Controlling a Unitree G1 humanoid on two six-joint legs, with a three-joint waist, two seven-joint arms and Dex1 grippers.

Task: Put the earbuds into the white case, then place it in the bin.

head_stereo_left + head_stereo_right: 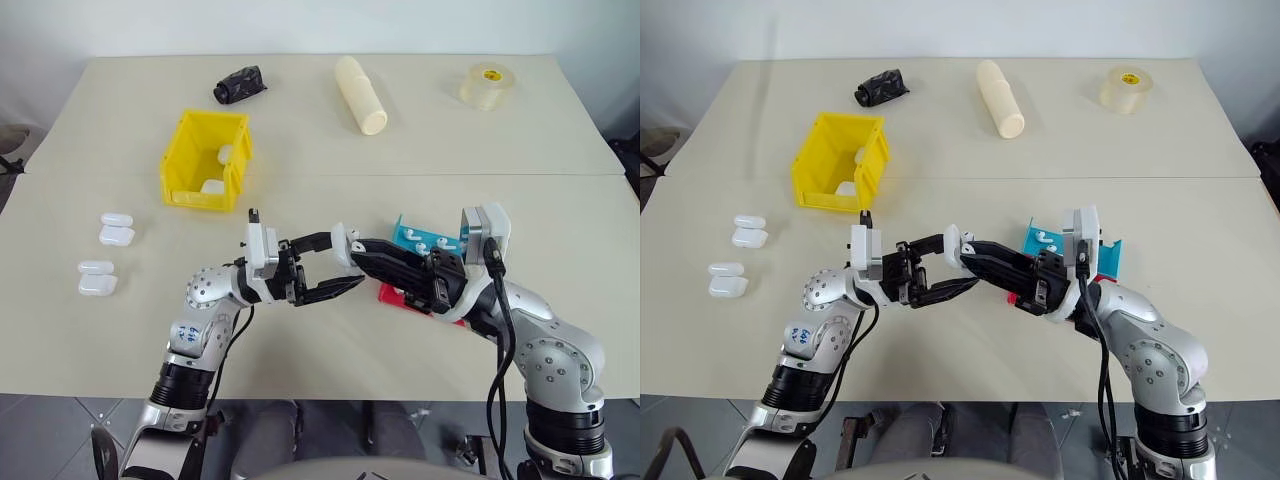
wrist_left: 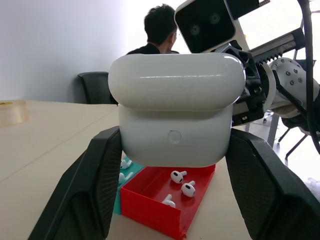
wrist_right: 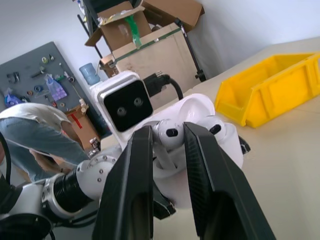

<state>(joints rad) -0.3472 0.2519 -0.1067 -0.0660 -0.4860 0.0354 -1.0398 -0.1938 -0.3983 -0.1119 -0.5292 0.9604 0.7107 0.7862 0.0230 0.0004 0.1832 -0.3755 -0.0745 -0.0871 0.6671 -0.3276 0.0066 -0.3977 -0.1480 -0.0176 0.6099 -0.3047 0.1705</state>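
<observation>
Pale beige worktop (image 1: 330, 330), seam running across its middle, white wall behind. On the far half: a black crumpled object (image 1: 239, 84), a cream cylinder (image 1: 360, 94), a roll of clear tape (image 1: 487, 85). Yellow bin (image 1: 205, 160) by the seam on the left, white pieces lying inside it. Spare white cases (image 1: 106, 255) in two pairs near the left edge. Red tray (image 2: 165, 195) and blue tray (image 1: 420, 235) side by side under the right arm, loose earbuds (image 2: 182, 182) in both.

Above the worktop's near middle, left hand (image 1: 345, 262) clamped tight on the white case (image 2: 175, 117), lid raised, black fingers (image 2: 90, 195) pressing its two sides. Right hand (image 3: 167, 135) meeting it from the opposite side, nearly closed, pinching one earbud (image 3: 169, 133) just over the open case.

Beyond the worktop: a dark chair and a seated person seen from behind; elsewhere a pegboard with tools, stacked cardboard boxes, another person bending over.
</observation>
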